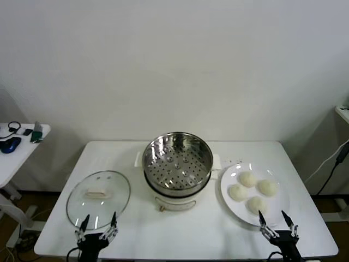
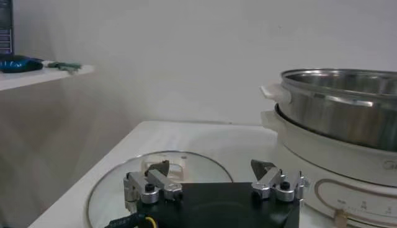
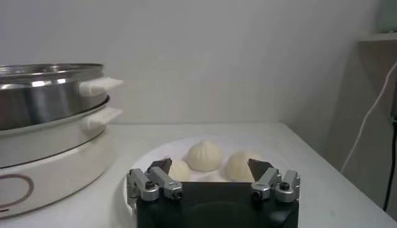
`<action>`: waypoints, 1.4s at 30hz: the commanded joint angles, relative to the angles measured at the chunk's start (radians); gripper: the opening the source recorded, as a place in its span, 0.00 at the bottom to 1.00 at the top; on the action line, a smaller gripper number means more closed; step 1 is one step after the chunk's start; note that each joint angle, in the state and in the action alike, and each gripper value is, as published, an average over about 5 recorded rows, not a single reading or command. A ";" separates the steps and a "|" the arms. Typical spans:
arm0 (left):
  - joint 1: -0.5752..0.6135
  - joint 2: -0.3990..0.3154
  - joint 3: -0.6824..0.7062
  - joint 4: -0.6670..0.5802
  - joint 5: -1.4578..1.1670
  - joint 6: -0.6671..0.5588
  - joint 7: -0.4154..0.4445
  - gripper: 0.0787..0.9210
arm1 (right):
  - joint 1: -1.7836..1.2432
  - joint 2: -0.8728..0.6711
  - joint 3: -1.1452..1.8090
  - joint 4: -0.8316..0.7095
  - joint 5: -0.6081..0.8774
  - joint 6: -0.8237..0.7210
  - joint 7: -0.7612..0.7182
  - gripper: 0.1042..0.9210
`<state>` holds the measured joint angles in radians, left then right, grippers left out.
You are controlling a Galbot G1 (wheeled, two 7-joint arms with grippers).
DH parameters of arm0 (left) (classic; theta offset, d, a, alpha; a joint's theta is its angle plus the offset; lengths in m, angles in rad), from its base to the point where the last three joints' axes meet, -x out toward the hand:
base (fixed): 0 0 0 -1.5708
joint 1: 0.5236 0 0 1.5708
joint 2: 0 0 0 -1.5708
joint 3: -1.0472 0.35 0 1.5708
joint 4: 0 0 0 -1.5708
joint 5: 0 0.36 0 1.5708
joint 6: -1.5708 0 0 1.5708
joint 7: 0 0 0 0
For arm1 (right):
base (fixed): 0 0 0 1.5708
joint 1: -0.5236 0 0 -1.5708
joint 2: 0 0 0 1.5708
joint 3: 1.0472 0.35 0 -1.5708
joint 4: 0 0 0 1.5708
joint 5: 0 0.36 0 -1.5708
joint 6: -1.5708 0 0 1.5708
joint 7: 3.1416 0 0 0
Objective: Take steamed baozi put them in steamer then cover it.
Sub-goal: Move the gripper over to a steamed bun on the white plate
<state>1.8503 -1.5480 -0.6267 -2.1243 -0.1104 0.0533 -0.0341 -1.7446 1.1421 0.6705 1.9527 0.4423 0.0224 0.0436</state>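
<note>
The left gripper (image 1: 98,223) is hovering with its jaws spread wide and nothing between them, just over the near rim of the cover (image 1: 98,199), which is lying flat on the white table (image 1: 180,234) with its beige handle up. The right gripper (image 1: 275,222) is likewise standing released and empty at the table's near edge, just beside the near rim of the white plate (image 1: 232,206). That plate is holding all four steamed baozi (image 1: 247,179), sitting close together in a loose cluster; in the right wrist view the buns (image 3: 204,155) are showing just beyond the spread fingers (image 3: 160,166). Between cover and plate, the steamer (image 1: 177,158) is standing uncovered on its white base, its perforated tray showing bare metal. To the robot's far left, a side table (image 1: 22,147) is carrying a few small dark items, too small to identify.
</note>
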 commanded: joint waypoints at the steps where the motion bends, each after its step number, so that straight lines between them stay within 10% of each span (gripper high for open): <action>1: -0.004 0.003 0.004 0.003 0.000 0.004 0.001 0.88 | 0.277 -0.130 -0.009 0.009 0.019 -0.269 0.055 0.88; 8: -0.009 0.007 0.008 0.008 0.002 0.007 0.003 0.88 | 0.863 -0.500 -0.376 -0.255 0.043 -0.464 -0.090 0.88; 16: -0.008 0.011 0.002 0.022 -0.001 -0.004 0.003 0.88 | 1.790 -0.858 -1.444 -0.558 -0.259 -0.318 -0.762 0.88; 25: -0.009 0.008 0.005 0.041 0.004 -0.018 0.011 0.88 | 2.446 -0.675 -2.171 -0.792 -0.291 -0.054 -1.148 0.88; 42: -0.003 0.002 0.001 0.086 0.025 -0.032 0.021 0.88 | 2.138 -0.280 -2.107 -1.055 -0.177 -0.139 -1.158 0.88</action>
<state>1.8426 -1.5443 -0.6264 -2.0534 -0.0927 0.0269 -0.0134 0.3172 0.7289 -1.2292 1.0457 0.2640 -0.1241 -1.0228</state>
